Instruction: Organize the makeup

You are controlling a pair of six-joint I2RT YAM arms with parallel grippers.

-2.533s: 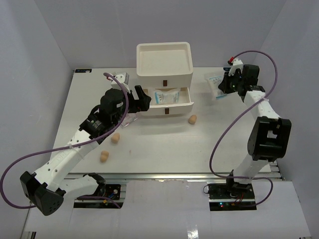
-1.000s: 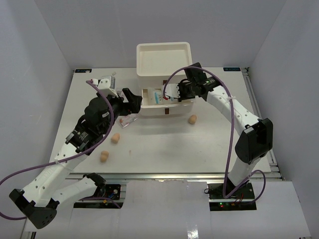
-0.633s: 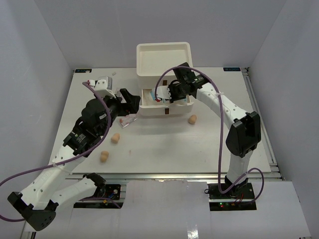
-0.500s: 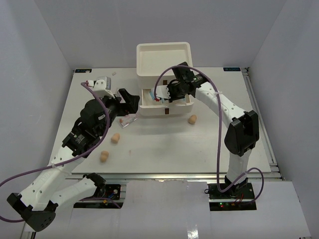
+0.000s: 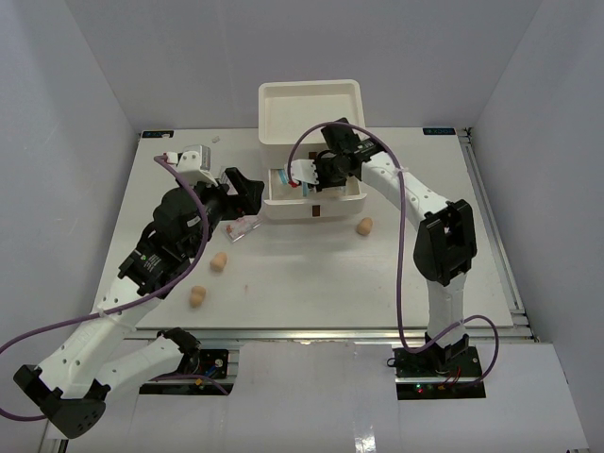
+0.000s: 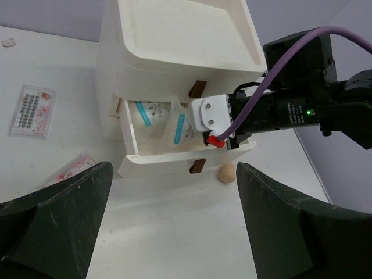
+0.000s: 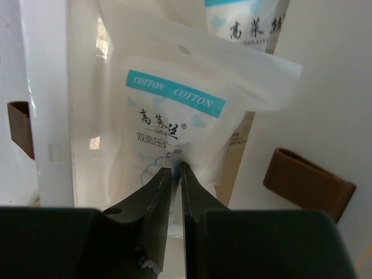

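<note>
The white table [image 5: 302,283] filled the middle of the top view. A white two-drawer box [image 5: 310,123] stood on it at upper centre, near the far edge. One tan sponge [image 5: 364,226] lay just below the box's right corner. A second tan sponge [image 5: 218,261] and a third tan sponge [image 5: 197,296] lay close together at centre left. A clear packet [image 5: 243,227] with pink contents lay near the box's lower left corner. In the left wrist view another clear packet [image 6: 33,110] lay flat at the left edge.

Drawer [image 6: 168,164] of box [image 5: 310,118]: mouth filled by right gripper [image 7: 174,170] and sachet [image 7: 168,128]. Table [image 5: 302,278] in front of box open, save one sponge [image 5: 364,226].
</note>
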